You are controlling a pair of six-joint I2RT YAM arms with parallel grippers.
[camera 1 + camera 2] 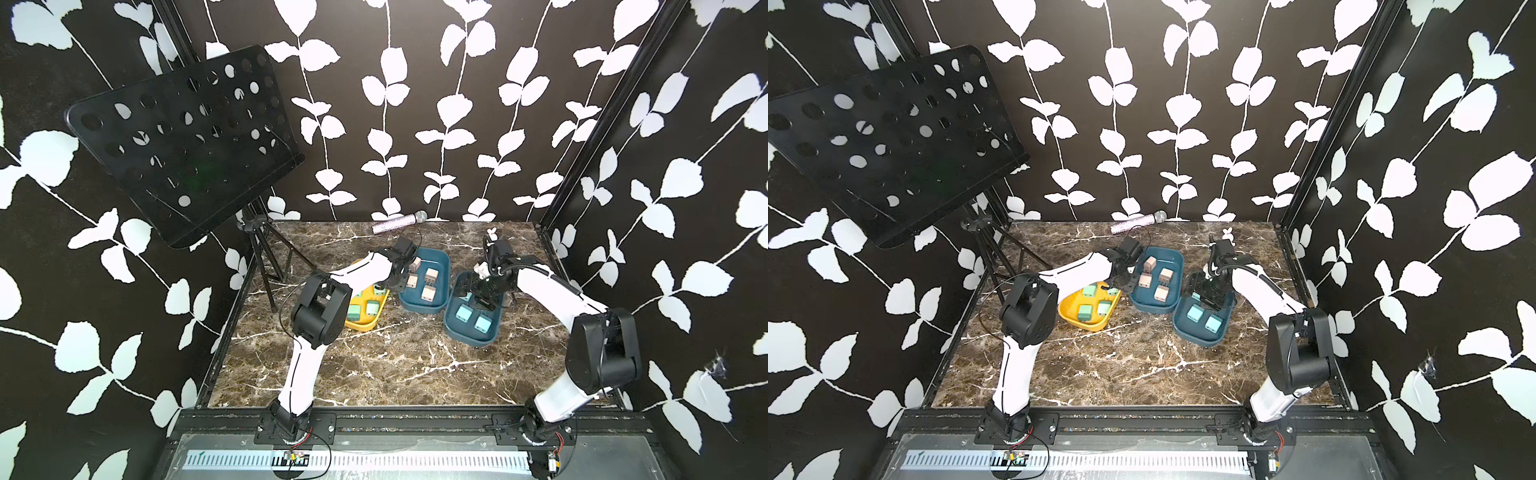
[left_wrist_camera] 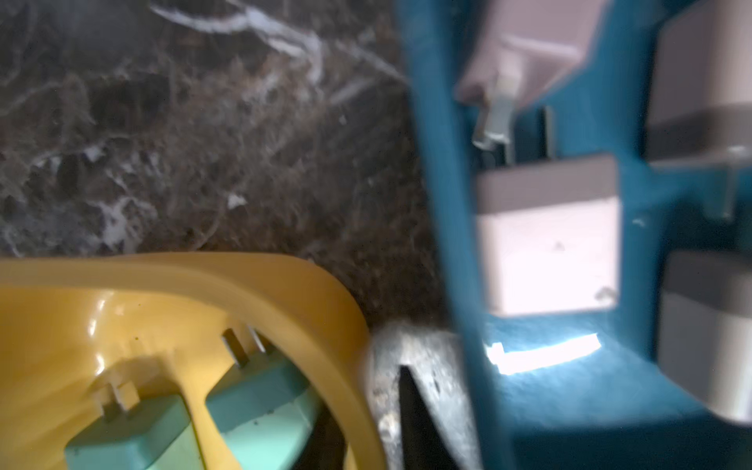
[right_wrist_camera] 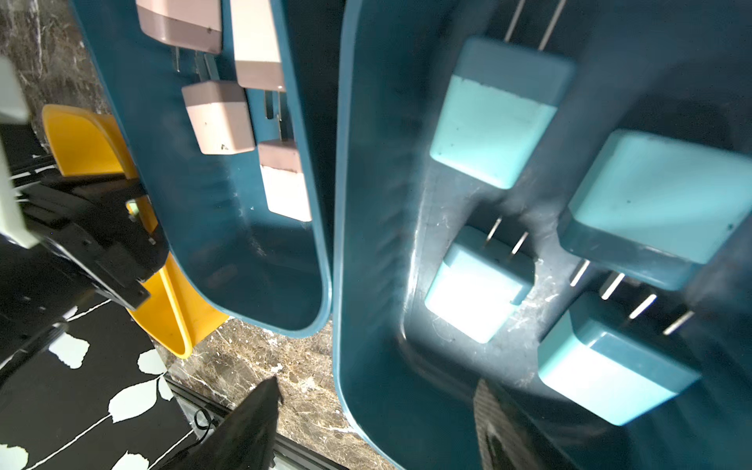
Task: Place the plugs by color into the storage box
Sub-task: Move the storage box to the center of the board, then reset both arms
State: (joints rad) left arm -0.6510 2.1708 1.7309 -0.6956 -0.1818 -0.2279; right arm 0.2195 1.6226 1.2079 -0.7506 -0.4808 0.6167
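In both top views you have three trays on the marble surface (image 1: 374, 365): a yellow tray (image 1: 360, 326) with green plugs (image 1: 372, 307), a middle tray (image 1: 419, 309) with four pink plugs (image 1: 428, 293), and a right tray (image 1: 465, 338) with blue plugs (image 1: 462, 312). Your left claw (image 1: 390, 286) hangs low at the yellow tray's rim. Your right claw (image 1: 482, 300) reaches down into the far half of the right tray and hides part of it.

The left wrist view is blurred. Your left claw (image 2: 411, 354) is slightly open and grips nothing. It straddles the yellow tray's rim (image 2: 285, 276), one finger inside the tray and the other outside. Two green plugs (image 2: 260, 403) lie in the yellow tray, and pink plugs (image 2: 545, 252) lie in the middle one.

In the right wrist view your right claw (image 3: 380, 384) stands wide open and empty — one finger outside the right tray's wall (image 3: 346, 244), over the surface, the other inside it. Four blue plugs (image 3: 476, 285) lie on the tray floor with their prongs showing. The four pink plugs (image 3: 219, 118) lie in the tray beside it — the yellow tray (image 3: 81, 138) shows beyond.
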